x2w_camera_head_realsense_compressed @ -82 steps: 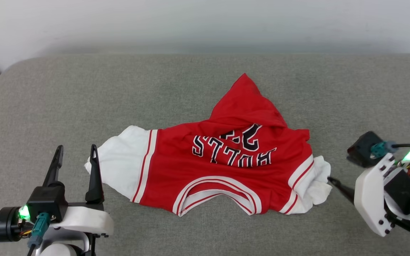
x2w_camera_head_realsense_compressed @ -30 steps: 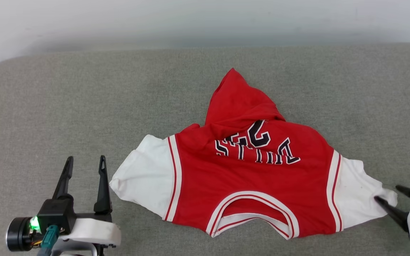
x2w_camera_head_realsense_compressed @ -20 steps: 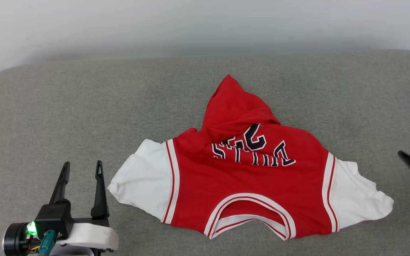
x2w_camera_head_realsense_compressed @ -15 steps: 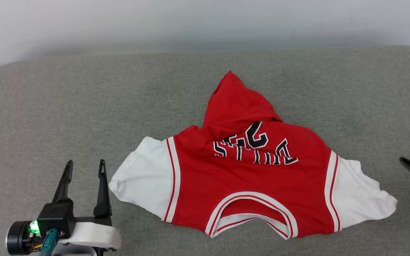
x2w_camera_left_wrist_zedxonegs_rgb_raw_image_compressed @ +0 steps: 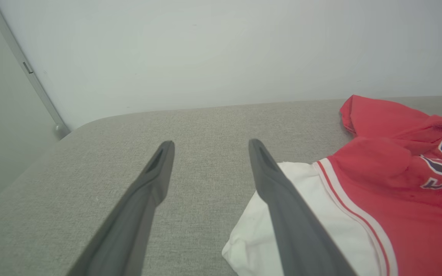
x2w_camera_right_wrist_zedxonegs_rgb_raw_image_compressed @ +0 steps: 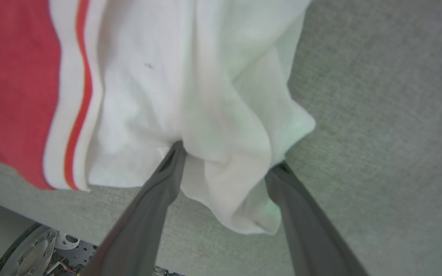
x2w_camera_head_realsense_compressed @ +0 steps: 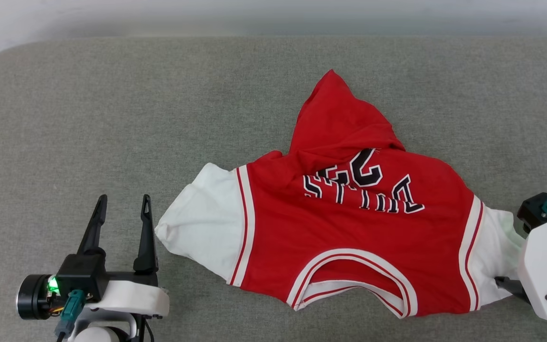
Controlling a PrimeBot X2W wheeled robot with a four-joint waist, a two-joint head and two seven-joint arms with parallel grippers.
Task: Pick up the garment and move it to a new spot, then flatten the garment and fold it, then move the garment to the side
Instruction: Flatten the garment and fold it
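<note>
Jaws apart on both: the shirt (x2w_camera_head_realsense_compressed: 349,232) has one white sleeve beside the left gripper (x2w_camera_head_realsense_compressed: 124,198), the other bunched inside the right gripper (x2w_camera_right_wrist_zedxonegs_rgb_raw_image_compressed: 227,155).

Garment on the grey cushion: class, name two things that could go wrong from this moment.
1. The open right pincer straddles a bunched fold of the white sleeve; closing may pinch several layers.
2. The garment has its red far part folded over the lettering; folding now could trap that crease.
</note>
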